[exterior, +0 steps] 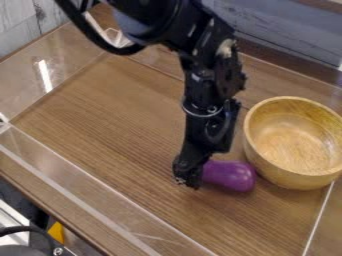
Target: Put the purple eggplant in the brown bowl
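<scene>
The purple eggplant lies on its side on the wooden desk, toward the desk's right edge and nearer the front edge than the back one. Its rounded, glossy end points to the right, while its other end is partly hidden by the black gripper, which reaches down from above. The gripper is released, its jaws spread apart, with its fingertips low beside the eggplant's left end; whether they touch the eggplant or the desk cannot be told from this view. The brown bowl sits just beyond the eggplant, close to the desk's right edge, its thick rim facing up and pale wood grain showing on the inside. The eggplant is outside the bowl, near the front left part of its wall. The dark arm comes in from the top of the view and bends down over the middle of the desk, with a black cable curving out to its left. A clear, angular holder stands at the back left of the desk, partly behind the cable. In the bottom left corner of the view, dark cables and a yellow piece show beyond the desk's front left edge.
</scene>
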Robot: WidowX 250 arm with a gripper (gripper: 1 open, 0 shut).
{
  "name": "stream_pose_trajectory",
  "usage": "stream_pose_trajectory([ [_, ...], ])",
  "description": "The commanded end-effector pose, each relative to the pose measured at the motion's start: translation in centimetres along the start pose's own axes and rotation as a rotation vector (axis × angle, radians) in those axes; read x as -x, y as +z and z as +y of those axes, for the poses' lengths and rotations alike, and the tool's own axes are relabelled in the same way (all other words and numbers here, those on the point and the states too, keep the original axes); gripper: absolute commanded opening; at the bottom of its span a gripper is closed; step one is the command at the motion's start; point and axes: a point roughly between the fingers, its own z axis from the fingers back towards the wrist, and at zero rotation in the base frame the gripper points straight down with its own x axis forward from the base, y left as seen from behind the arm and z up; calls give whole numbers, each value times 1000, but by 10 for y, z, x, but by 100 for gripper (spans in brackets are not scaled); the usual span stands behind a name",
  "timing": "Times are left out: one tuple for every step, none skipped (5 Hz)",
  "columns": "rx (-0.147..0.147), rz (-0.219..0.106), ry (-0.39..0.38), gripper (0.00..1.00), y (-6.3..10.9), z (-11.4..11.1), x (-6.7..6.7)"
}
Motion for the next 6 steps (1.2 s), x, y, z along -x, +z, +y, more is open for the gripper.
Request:
stream_pose_trajectory([
  [-39,-3,-31,100,5,8,-9],
  [-41,21,32,100,-4,8,-13],
  [-54,46,91,0,-9,10,-17],
  [-59,65,170,100,-11,8,-21],
  [-64,80,252,100,-12,5,-24],
  [-63,85,302,100,-12,3,-22],
])
